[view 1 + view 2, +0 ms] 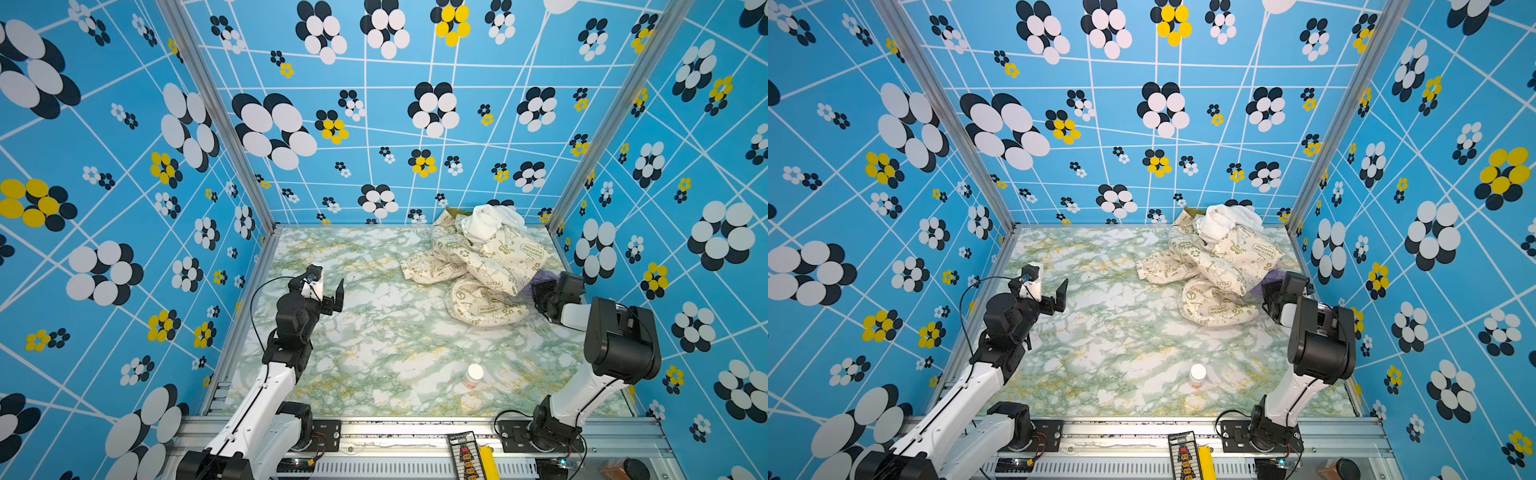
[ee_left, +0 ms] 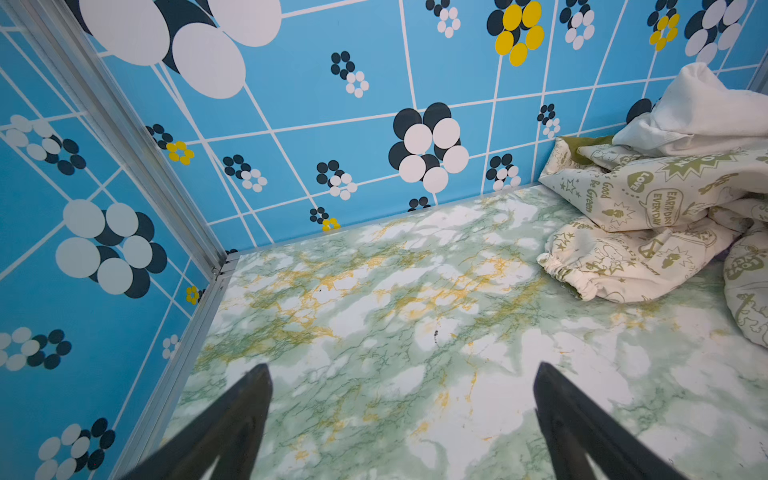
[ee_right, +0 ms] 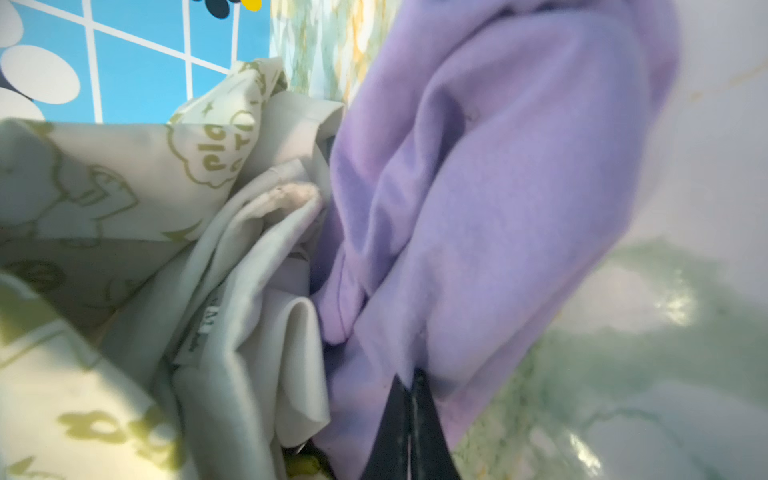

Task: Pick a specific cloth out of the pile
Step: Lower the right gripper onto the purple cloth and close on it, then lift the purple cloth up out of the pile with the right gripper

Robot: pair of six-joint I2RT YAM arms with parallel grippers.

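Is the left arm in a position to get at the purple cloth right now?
Probably not. In both top views the lavender cloth peeks out right of the cream printed fabric, which lies heaped between it and the open left gripper; the right gripper is shut on it.

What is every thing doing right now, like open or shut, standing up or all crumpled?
left gripper: open, holding nothing.
right gripper: shut on the purple cloth.
purple cloth: bunched at the edge of the pile, pinched.
pile: crumpled heap by the far wall.
white cloth: crumpled, on top of the pile.
bottle: upright, cap on, apart from the pile.
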